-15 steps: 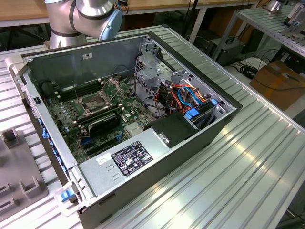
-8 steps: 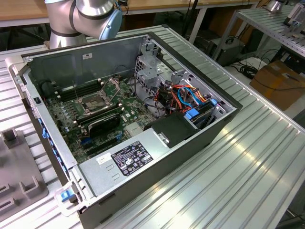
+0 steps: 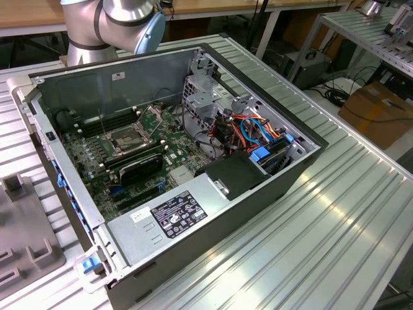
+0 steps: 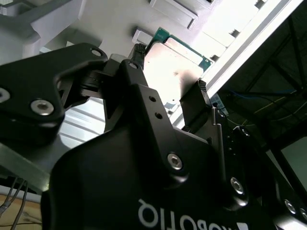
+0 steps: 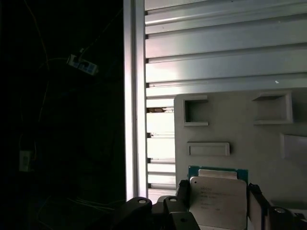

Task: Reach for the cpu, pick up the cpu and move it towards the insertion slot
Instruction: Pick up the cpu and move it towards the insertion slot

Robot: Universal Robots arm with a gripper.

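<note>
Arm (image 3: 119, 19): seen at the exterior view's far left, beyond the computer case (image 3: 277, 187).
Tool (image 5: 218, 189): closed narrowly on the cpu's (image 5: 217, 201) opposite edges.
Cpu: held over the grey tray (image 5: 240, 129).

Small print covers the label (image 3: 179, 218) on the power supply (image 3: 132, 240) and the cpu (image 5: 216, 201) face; I can't make any out from here.

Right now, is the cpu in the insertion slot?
No, in the first wrist view the cpu sits between the gripper's fingers near a grey tray.
</note>
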